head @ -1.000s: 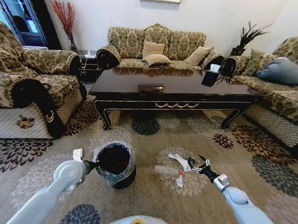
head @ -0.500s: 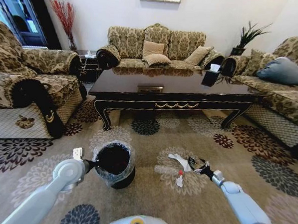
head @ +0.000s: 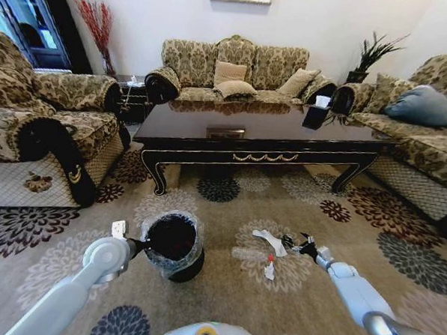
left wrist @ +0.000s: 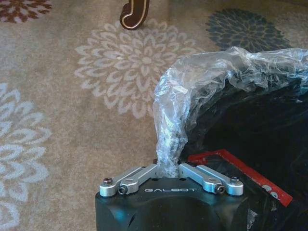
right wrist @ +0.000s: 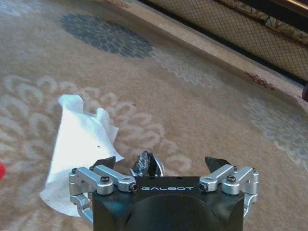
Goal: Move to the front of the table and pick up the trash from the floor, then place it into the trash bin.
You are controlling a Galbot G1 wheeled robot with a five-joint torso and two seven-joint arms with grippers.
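Trash: our right hand spreads wide around the dark bit, beside white paper. Our left hand pinches the trash bin liner; closing off-centre risks flicking the bit away.

Black trash bin, white paper scrap, beige floral carpet.

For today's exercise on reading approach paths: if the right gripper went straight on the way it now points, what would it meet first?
Probably the small dark bit lying on the carpet between the right gripper's open fingers, with the white paper scrap just beside one finger. Depth is hard to judge, so the paper could touch at nearly the same moment.
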